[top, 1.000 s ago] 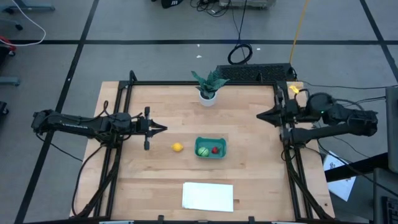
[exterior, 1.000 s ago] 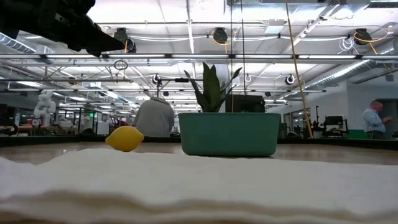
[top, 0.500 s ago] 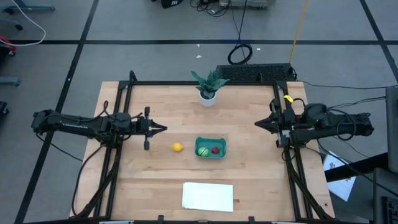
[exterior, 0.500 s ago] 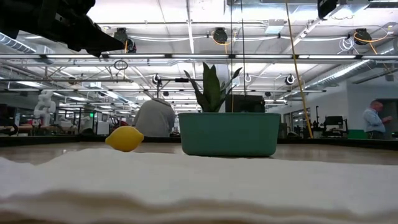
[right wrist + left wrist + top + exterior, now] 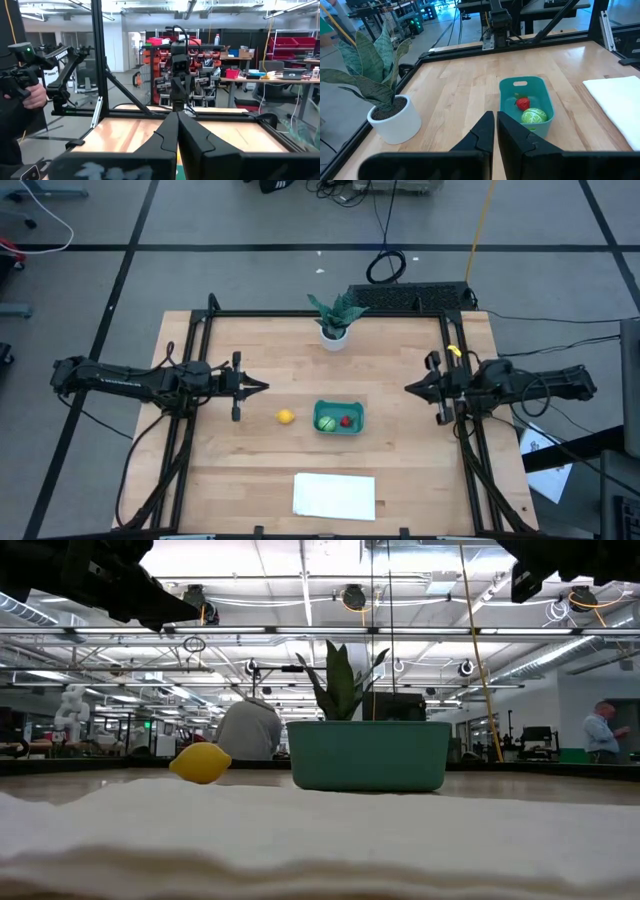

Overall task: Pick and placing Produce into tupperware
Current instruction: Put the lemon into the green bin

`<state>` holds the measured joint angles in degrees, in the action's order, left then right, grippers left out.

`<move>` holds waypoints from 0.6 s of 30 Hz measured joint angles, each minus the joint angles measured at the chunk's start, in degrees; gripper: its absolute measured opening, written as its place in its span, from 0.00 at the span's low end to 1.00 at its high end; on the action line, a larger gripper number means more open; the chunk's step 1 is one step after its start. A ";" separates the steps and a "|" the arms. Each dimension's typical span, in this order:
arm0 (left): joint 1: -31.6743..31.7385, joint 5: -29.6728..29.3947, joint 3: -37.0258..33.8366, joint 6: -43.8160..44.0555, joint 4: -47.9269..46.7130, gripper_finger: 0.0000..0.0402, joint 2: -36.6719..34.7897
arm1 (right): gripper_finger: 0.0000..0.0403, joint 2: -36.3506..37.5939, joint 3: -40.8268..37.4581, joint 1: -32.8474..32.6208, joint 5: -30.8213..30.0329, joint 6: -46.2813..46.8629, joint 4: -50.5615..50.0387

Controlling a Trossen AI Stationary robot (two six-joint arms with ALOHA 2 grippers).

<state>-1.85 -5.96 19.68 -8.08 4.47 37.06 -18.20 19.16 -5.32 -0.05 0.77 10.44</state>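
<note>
teal tub (image 5: 339, 418) – green piece (image 5: 326, 422), red piece (image 5: 346, 420); yellow lemon (image 5: 285, 417) on pale wood table (image 5: 400, 460).

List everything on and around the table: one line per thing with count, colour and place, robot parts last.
Tub: one, teal, middle of the table.
Green ball: one, inside the tub, left half.
Red piece: one, inside the tub, right half.
Lemon: one, yellow, on the wood just left of the tub, not touching it.
Plant: one, green leaves in a white pot, at the table's far edge.
Sheet: one, white, flat near the front edge.
People: at least two, in the room behind the table.
Left pincer: dark, shut, left of the lemon.
Right pincer: dark, shut, at the table's right side.
</note>
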 joint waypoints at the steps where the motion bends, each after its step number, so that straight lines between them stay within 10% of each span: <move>1: 0.02 0.00 0.00 0.02 0.00 0.06 0.00 | 0.00 0.04 -0.15 0.00 -0.02 0.00 0.00; 18: 0.00 -0.02 0.00 -0.09 -0.02 0.06 0.00 | 0.00 0.04 -7.82 0.02 -4.65 -4.13 11.26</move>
<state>-1.85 -5.98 19.68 -8.16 4.45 37.06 -18.15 11.35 -5.30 -4.70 -3.35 21.69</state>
